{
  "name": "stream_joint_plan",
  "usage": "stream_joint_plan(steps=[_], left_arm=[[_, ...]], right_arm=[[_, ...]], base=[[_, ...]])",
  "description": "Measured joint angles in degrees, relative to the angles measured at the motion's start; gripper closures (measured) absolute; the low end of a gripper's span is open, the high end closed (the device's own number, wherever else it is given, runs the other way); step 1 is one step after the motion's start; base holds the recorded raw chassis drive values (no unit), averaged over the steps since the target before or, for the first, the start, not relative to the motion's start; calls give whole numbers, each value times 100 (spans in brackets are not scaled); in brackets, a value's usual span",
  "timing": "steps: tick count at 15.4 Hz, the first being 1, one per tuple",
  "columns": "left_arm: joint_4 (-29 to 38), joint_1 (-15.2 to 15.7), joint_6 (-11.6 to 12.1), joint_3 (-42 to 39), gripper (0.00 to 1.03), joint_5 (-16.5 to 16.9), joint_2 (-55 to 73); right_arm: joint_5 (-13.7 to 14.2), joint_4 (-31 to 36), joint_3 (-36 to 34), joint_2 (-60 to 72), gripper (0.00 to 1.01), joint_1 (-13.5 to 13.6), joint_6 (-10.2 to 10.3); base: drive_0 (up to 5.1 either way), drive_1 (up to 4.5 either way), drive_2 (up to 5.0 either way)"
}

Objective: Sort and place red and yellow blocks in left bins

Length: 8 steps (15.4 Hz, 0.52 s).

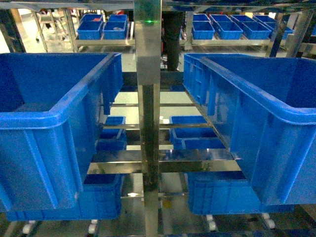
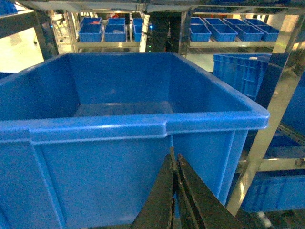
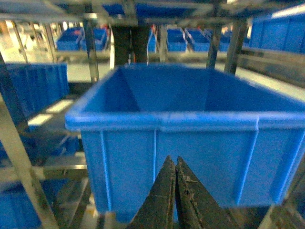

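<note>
No blocks show in any view, so, judged as light, hard, slick bricks best pinched across flat sides, they wait unseen while the left gripper [image 2: 174,164] and right gripper [image 3: 172,167] sit closed and empty before the bins [image 1: 54,123].

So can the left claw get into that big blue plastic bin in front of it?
Probably yes. The left claw, pressed shut and holding nothing, sits low against the front wall of the big blue plastic bin. The bin's top is open and nothing covers it, so the claw would first need to rise over the rim.
</note>
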Motion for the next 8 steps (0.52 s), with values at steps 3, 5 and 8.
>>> stream_joint_plan(steps=[3,5,8], left_arm=[[94,-4,-2,28,101,-42,-238],[-24,-4,-4,2,101,-11,-243],[-13,-7,-9,2,69,-20,-243]], right_arm=[[-2,-745,0,-704,99,0,0],[-2,-776,0,-754,99,0,-2],[-2,-732,0,-761,65,0,-2]], base=[[0,0,0],[0,0,0],[0,0,0]])
